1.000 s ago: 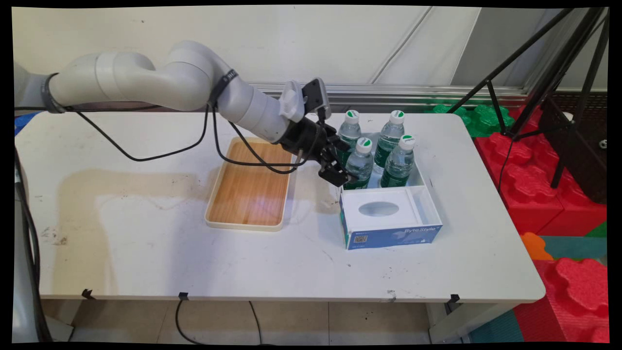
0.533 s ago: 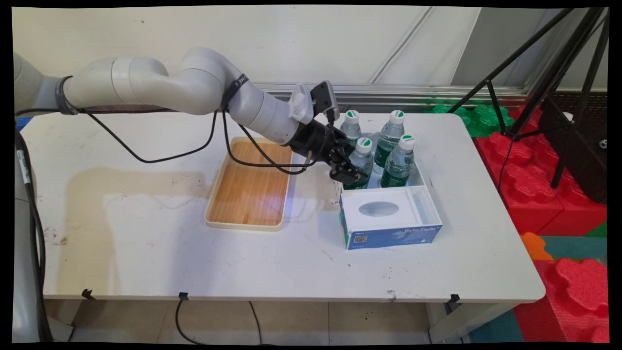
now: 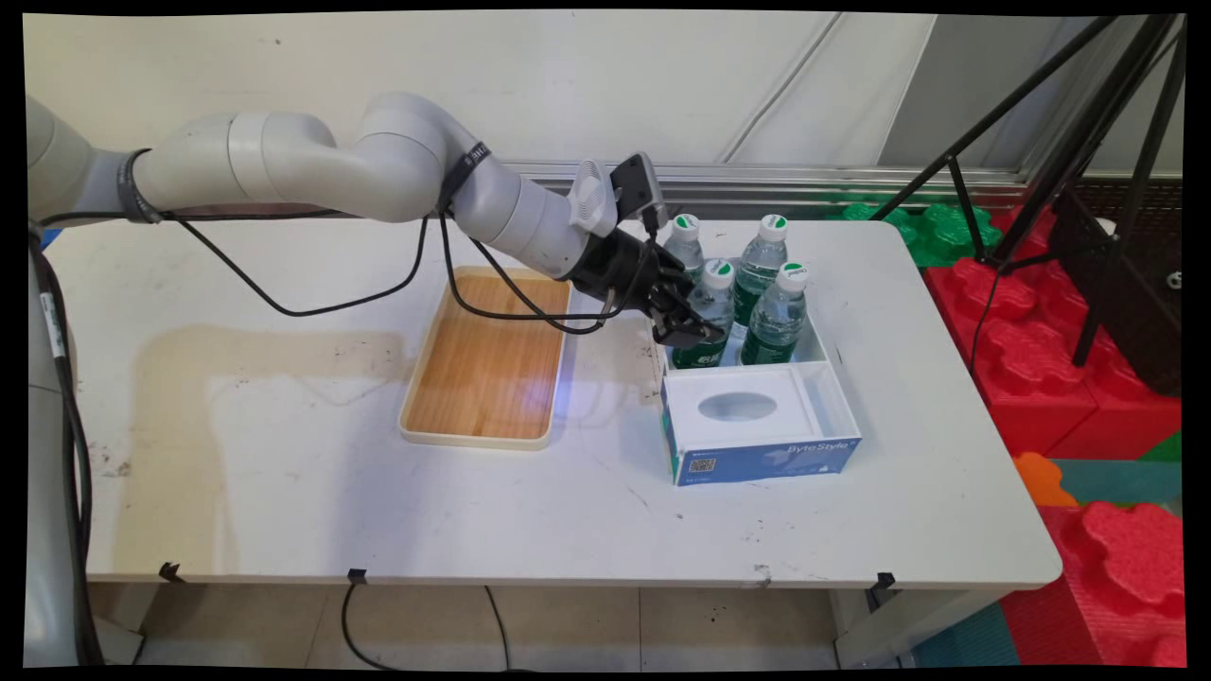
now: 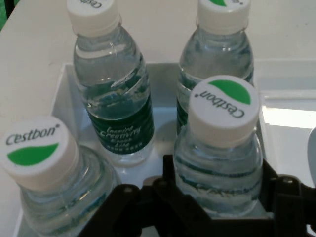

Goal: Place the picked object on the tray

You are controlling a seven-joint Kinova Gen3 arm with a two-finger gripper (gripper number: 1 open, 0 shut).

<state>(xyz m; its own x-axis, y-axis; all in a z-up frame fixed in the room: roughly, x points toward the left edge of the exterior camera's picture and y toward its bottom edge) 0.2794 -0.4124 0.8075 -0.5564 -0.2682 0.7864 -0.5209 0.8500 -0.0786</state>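
Claw: gripper [image 3: 695, 331] closed narrow around the body of one water bottle [image 3: 711, 305], one finger at each side, below the cap; in the hand view the same gripper [image 4: 217, 170] flanking the bottle [image 4: 217, 148] on both sides.
Held bottle: clear, green label, white cap with green leaf mark; standing in the white open box [image 3: 821, 352], at its near-left place; seems a little tilted toward 1 o'clock, bottom hidden behind the box wall.
Neighbours: three more bottles in the same box, close together: one at 11 o'clock [image 3: 683, 244], one at 1 o'clock [image 3: 763, 260], one at 3 o'clock [image 3: 779, 317] from the held one.
Contact with neighbours: cannot tell whether touching or just beside.
Tissue box: blue and white [image 3: 757, 459], at 6 o'clock from the held bottle, lying against the near side of the white box.
Tray: wooden bottom, cream rim [image 3: 473, 441], at 9 o'clock from the bottles, apart from the box, nothing in it.
Table: white [image 3: 284, 492], marked with stains.
Grip, as a judgement: hold looks centred on the body; soft plastic likely to dent under strong pressure, so moderate squeeze better.
Risk, as a judgement: little room between the bottles, so any side motion likely to push a neighbour; keeping the bottle upright safer.
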